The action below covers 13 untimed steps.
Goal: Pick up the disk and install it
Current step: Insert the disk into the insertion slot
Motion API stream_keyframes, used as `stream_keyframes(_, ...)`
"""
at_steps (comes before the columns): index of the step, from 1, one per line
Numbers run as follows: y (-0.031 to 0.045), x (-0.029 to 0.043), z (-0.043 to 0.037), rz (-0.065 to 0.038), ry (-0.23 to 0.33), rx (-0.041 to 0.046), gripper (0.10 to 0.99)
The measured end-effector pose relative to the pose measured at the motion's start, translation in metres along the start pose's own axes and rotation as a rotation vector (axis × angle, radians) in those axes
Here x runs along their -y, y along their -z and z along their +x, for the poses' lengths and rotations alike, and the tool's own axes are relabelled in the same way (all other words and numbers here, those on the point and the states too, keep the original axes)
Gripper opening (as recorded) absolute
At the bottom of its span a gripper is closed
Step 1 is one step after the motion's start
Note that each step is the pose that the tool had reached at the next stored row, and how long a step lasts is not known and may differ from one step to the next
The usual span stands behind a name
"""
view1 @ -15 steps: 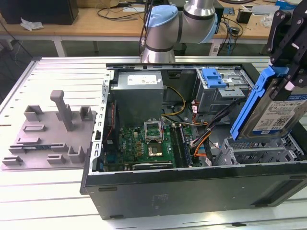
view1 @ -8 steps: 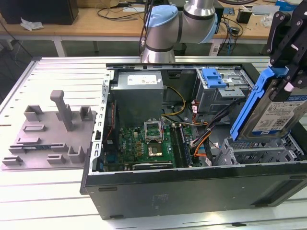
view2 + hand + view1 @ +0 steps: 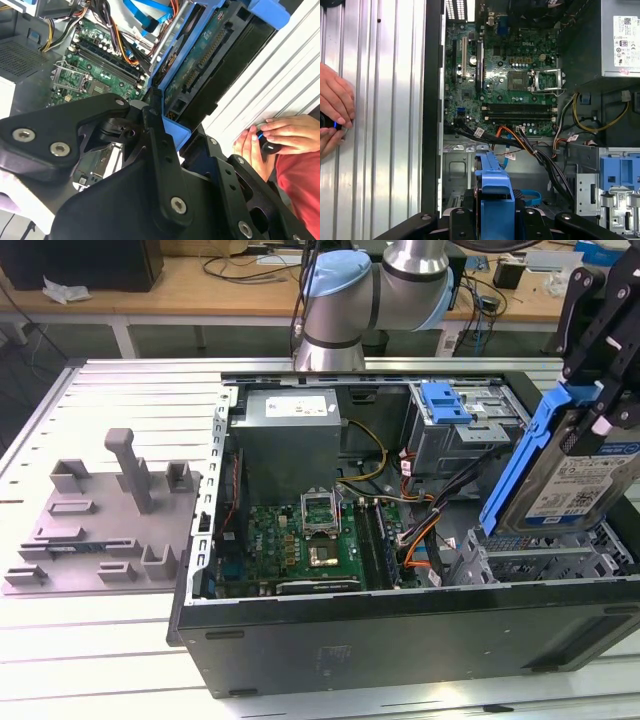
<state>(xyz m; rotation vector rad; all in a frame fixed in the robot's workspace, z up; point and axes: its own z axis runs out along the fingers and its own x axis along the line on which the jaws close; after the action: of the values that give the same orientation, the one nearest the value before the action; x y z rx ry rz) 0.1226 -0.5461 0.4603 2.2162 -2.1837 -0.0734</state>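
We see the gripper (image 3: 598, 405) around the disk (image 3: 572, 485), the claw about half open and still opening, its fingers on both sides of the drive. The disk hangs tilted, nearly on edge, with its white-and-blue label facing the exterior view. It is above the metal drive bay (image 3: 530, 562) at the exterior view's right end of the open computer case (image 3: 400, 645); we cannot tell whether its lower edge touches the bay. In the first wrist view a blue side rail (image 3: 495, 197) of the disk juts out between the black fingers. The case lies on its side on a slotted aluminium table (image 3: 90, 670), baring a green motherboard (image 3: 310, 540), a grey power supply (image 3: 290, 430) and a bright blue latch piece (image 3: 445, 402) on the far drive cage. A grey plastic holder (image 3: 100, 525) with upright posts sits on the table just beside the case, on the exterior view's left. Beyond the table stands a wooden workbench (image 3: 220, 285) strewn with cables, and the robot arm (image 3: 365, 290) rises behind the case. In both wrist views a person's hands (image 3: 277, 135) rest on the table alongside the case, cupping a small dark device with a blue light; a red sleeve (image 3: 300, 185) shows below them.
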Motion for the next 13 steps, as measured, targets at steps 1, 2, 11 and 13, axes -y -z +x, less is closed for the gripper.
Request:
stream_keyframes(1,-0.0002,0.0,0.0005,0.0,-0.001,0.0001,0.369)
stream_keyframes(2,-0.0003,0.0,0.0008,0.0,-0.002,0.0002,0.369)
stream_keyframes(11,-0.0039,0.0002,0.001,0.0,-0.005,0.0001,0.369)
stream_keyframes(13,-0.0044,0.0003,0.0011,0.0,-0.005,0.0002,0.369)
